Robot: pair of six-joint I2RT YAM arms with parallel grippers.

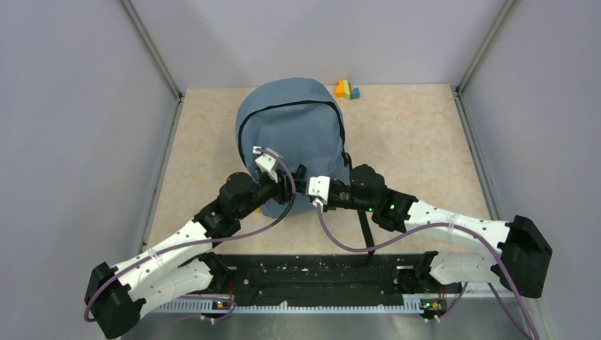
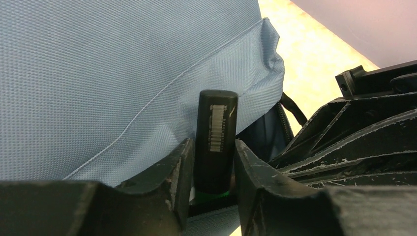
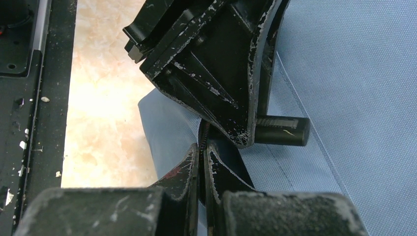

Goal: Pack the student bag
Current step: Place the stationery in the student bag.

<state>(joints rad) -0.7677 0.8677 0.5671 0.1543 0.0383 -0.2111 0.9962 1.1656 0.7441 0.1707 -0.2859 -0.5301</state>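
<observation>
Top view: grey-blue bag (image 1: 290, 127) lies mid-counter (image 1: 425, 156), rounded end toward the far wall, black zip arcing over it. Small coloured blocks (image 1: 346, 89) sit just beyond its far right corner, apart from it. Both arms reach in to the bag's near end; left claw (image 1: 289, 185) and right claw (image 1: 305, 185) meet there, close together, tips hard to make out from above.

Left wrist view: left claw holds a black cylinder (image 2: 216, 128) upright between its fingers (image 2: 174, 167); pale barcode label on its side. Bag fabric fills the space behind, a dark opening showing just right of the cylinder. Right claw crowds in at the right.

Right wrist view: right claw's fingers (image 3: 189, 167) pinched tight together, the bag's zip edge running in between the tips. Left claw right above, cylinder poking out sideways over the fabric
</observation>
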